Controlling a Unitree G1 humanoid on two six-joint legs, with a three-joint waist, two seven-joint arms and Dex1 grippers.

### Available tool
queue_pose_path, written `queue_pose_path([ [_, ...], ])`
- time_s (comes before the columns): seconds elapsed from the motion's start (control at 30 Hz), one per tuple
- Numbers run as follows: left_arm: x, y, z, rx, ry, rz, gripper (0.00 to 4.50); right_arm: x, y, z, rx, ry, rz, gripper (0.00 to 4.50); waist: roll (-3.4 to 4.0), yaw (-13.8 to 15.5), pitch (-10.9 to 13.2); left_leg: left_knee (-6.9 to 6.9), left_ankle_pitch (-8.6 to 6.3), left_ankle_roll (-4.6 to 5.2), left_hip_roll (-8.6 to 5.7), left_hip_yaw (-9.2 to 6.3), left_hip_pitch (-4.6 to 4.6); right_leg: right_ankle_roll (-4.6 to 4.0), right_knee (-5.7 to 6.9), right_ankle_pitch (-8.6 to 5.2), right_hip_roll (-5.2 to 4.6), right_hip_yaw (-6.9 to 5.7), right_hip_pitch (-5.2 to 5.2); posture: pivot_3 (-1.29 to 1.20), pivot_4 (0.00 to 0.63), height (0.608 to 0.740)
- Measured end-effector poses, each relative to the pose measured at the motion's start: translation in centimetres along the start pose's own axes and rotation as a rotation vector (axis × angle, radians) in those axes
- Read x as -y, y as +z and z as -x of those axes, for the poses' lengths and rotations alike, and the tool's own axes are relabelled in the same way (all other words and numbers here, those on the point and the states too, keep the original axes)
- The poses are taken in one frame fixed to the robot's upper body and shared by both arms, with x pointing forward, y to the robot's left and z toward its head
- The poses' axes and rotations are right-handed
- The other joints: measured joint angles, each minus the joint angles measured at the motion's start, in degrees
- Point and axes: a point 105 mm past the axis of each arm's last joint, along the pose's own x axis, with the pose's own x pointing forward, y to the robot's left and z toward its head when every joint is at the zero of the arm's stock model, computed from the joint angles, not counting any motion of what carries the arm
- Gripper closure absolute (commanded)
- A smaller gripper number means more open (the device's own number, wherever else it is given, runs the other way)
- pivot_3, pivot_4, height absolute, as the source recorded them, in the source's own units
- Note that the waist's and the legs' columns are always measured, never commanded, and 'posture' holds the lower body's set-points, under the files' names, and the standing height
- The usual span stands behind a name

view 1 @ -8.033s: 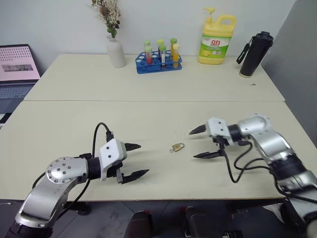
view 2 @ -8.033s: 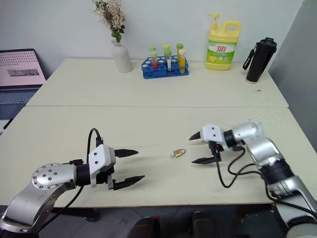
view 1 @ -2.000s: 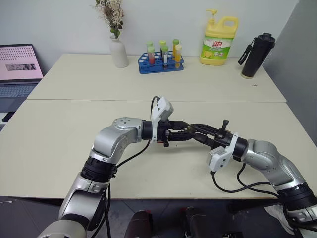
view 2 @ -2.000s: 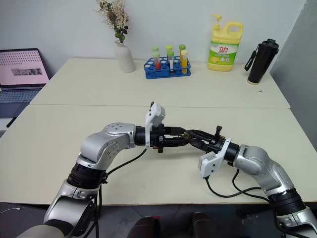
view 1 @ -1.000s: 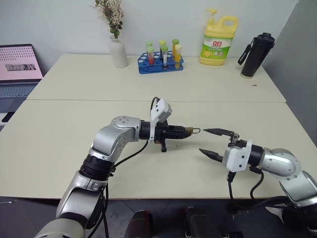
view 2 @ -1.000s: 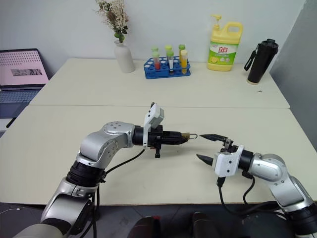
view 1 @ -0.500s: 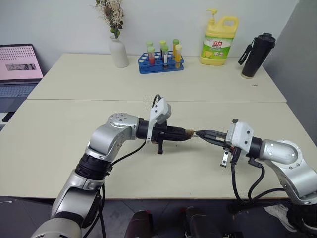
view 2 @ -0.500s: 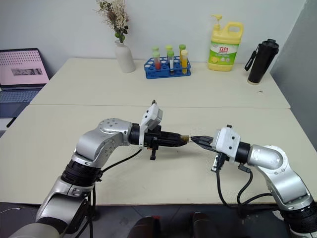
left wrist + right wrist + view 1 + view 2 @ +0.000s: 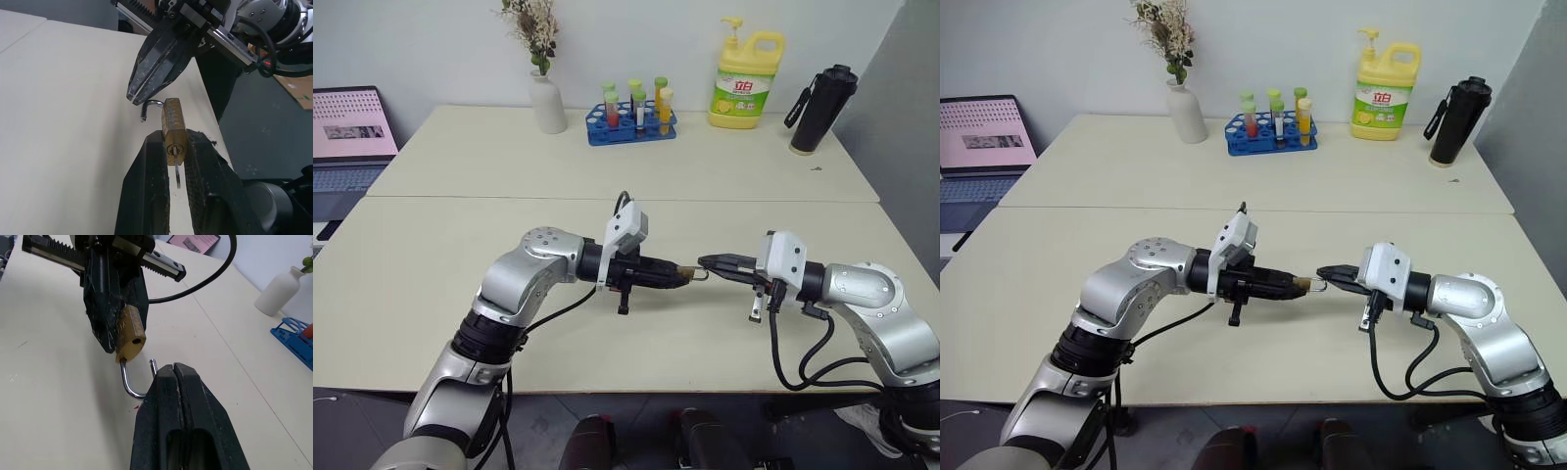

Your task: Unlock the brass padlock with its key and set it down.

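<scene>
- Left gripper [image 9: 173, 147] pinches the small golden-yellow brass padlock [image 9: 173, 128] mid-air, slim silvery key [image 9: 176, 172] in its keyhole, steadying it.
- Right gripper [image 9: 168, 369], fingers pressed together, noses against the sprung-open shackle [image 9: 128, 381].

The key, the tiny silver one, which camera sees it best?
The left wrist view. There the key sticks out of the brass padlock, which the left gripper pinches between its fingers. The right wrist view shows the padlock's other end with its open shackle. In the head views the padlock is a tiny gold speck, and the key is too small to tell.
</scene>
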Motion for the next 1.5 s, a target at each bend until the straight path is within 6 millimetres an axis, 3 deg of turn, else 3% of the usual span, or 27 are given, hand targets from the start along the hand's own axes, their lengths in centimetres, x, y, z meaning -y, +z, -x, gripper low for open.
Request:
queue_pose_path([
  [0.37, 0.9, -0.1, 0.6, -0.01, -0.063, 0.058, 4.36, -0.9, -0.6, 0.1, -0.014, 0.109, 0.005, 4.5, 0.0, -0.02, 0.0, 0.0, 0.0, 0.0, 0.0, -0.01, 0.0, 0.0, 0.0, 0.0, 0.01, -0.01, 0.0, 0.0, 0.15, 0.74],
  [0.73, 0.8, -0.3, 0.6, -0.013, -0.052, 0.078, 4.36, -1.8, -0.4, -0.1, -0.013, 0.176, 0.149, 4.5, 0.0, -0.02, 0.0, 0.0, 0.0, 0.0, -0.01, 0.0, 0.01, 0.0, 0.0, 0.0, 0.01, 0.0, 0.0, 0.0, 0.15, 0.74],
  [0.97, 0.8, -0.4, 0.7, -0.015, -0.045, 0.081, 4.36, -0.5, -1.7, 0.5, -0.082, 0.138, 0.176, 4.5, 0.01, -0.05, 0.0, 0.0, 0.0, 0.0, 0.0, 0.02, 0.01, 0.0, 0.01, 0.0, 0.01, 0.02, -0.01, 0.0, 0.15, 0.74],
  [1.13, 0.8, -0.6, 0.8, -0.017, -0.035, 0.075, 4.36, 1.3, -0.6, 1.4, -0.054, 0.055, 0.139, 4.5, 0.01, 0.0, 0.0, -0.01, 0.0, 0.0, 0.01, -0.01, 0.0, 0.0, 0.0, 0.0, 0.01, -0.01, -0.01, 0.0, 0.15, 0.74],
  [1.33, 0.6, -0.6, 0.9, -0.016, -0.023, 0.056, 4.36, 0.2, 1.2, 1.0, 0.011, 0.092, 0.077, 4.5, 0.01, -0.01, 0.0, 0.0, 0.0, 0.0, 0.01, -0.01, 0.0, 0.0, 0.0, 0.0, 0.0, 0.01, -0.01, 0.0, 0.15, 0.74],
  [1.5, 0.6, -0.6, 0.9, -0.014, -0.023, 0.052, 4.36, -0.2, 1.2, 0.8, 0.01, 0.106, 0.063, 4.5, 0.01, -0.01, 0.0, 0.0, 0.0, 0.0, 0.01, 0.0, 0.0, 0.0, 0.0, 0.0, 0.0, 0.01, -0.01, 0.0, 0.15, 0.74],
])
